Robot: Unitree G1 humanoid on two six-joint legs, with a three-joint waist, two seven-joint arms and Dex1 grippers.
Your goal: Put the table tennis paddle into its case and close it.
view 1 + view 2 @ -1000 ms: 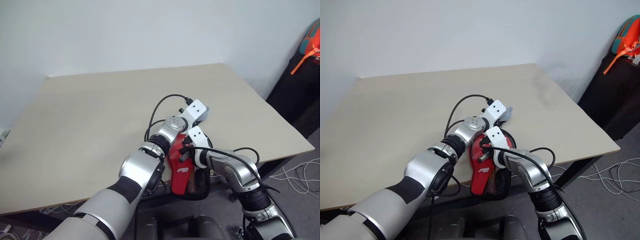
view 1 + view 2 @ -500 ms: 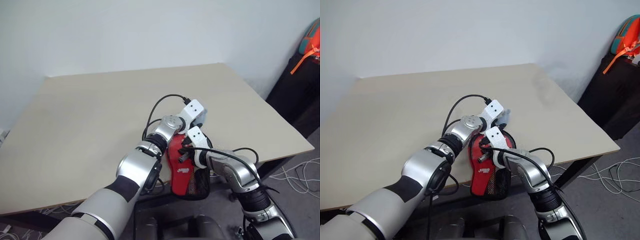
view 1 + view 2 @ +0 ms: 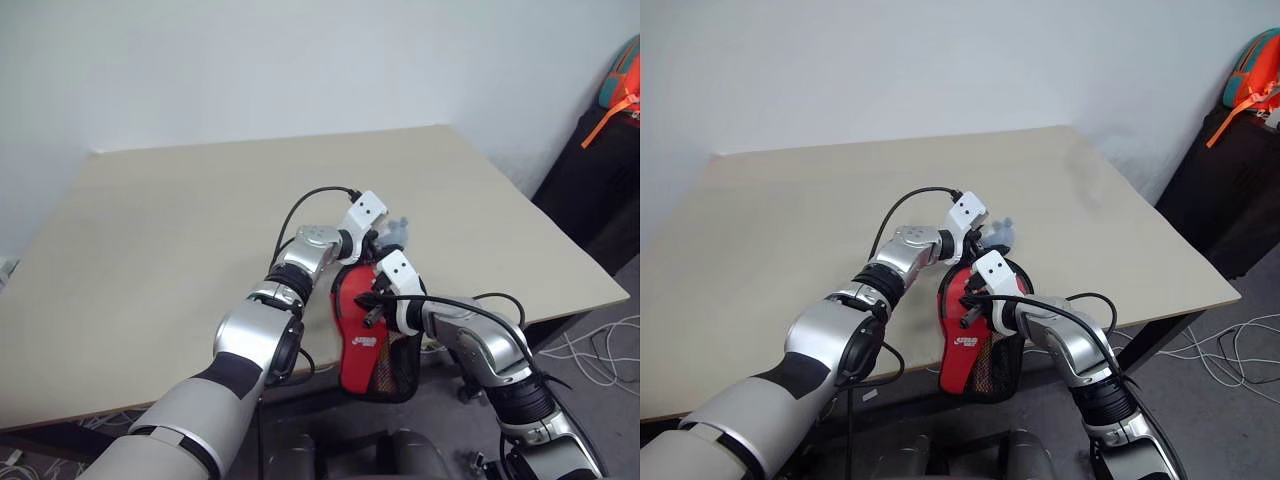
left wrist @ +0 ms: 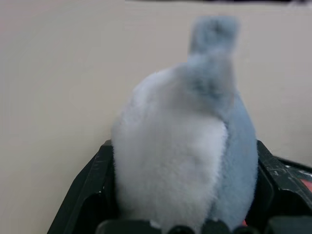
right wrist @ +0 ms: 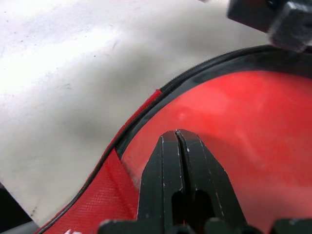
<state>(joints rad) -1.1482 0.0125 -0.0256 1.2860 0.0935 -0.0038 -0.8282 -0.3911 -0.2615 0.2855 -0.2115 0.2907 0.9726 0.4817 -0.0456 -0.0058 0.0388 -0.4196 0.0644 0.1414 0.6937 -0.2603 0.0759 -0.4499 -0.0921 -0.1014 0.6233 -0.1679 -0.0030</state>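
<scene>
The red case [image 3: 358, 322] lies at the table's front edge. Its black mesh end [image 3: 400, 368] hangs below the edge. The table tennis paddle is hidden. My right gripper [image 5: 176, 134] is shut, fingertips together on the case's red face, with nothing between them; it rests on the case's middle [image 3: 372, 310]. My left gripper [image 3: 382, 238] is at the case's far end, its fingers [image 4: 97, 180] spread wide on either side of a fluffy white and blue-grey tuft [image 4: 185, 146]. That tuft [image 3: 396, 231] sticks up just past the case.
The beige table [image 3: 180, 230] stretches away to the left and far side. A black piece of furniture [image 3: 600, 180] with an orange and teal bag [image 3: 622, 85] stands at the right. Cables [image 3: 600, 355] lie on the floor beside the table.
My left wrist has swung to the left and turned, and its jaws have spread. The fluffy tuft now shows past it. The right gripper and the case have stayed put.
</scene>
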